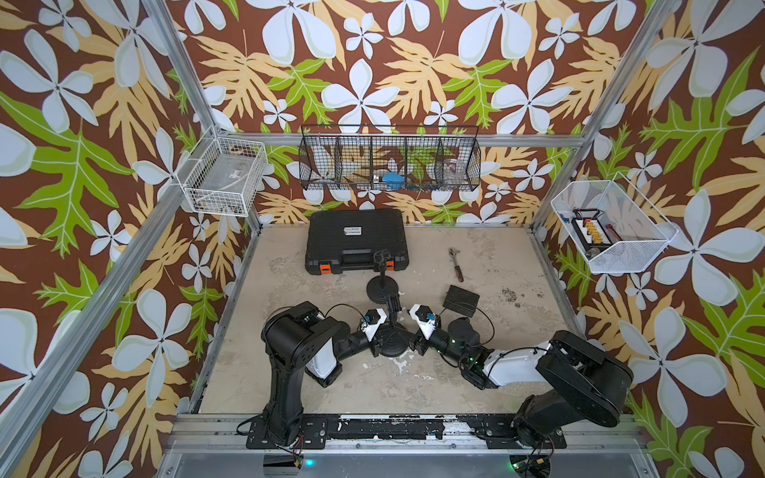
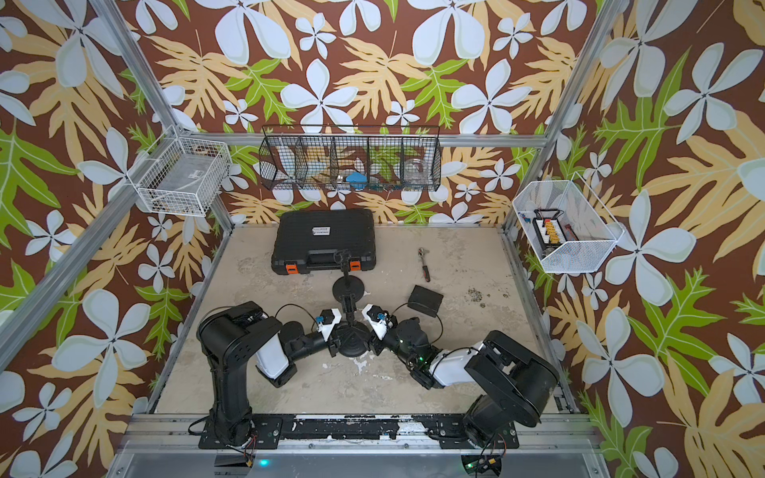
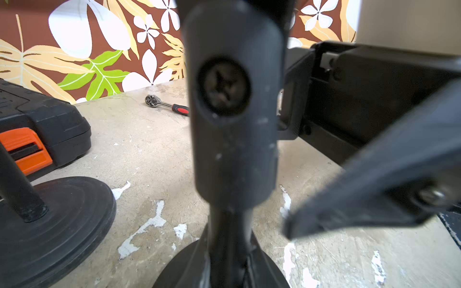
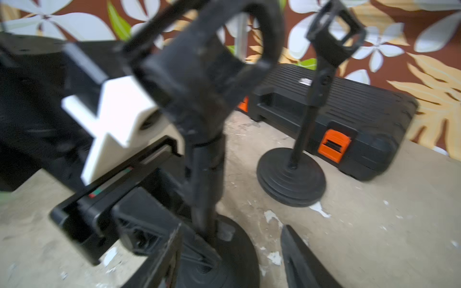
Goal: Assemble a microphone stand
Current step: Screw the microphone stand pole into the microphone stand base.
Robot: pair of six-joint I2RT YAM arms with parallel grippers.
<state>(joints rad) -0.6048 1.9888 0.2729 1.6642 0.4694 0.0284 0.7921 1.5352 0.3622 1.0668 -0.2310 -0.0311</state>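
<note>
- Microphone stand, top view: upright between the left gripper and right gripper, clip already on. It looks nearly assembled, with only final tightening and release left.
- Left wrist: the pole is vertical, dead ahead. The left gripper seems clamped low on it.
- Right wrist: right gripper spread wide, the base between its fingers.

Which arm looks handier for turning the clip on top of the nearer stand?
Probably the right: the right gripper is open and free beside the stand; the left gripper is shut low on its pole, steadying it.
</note>
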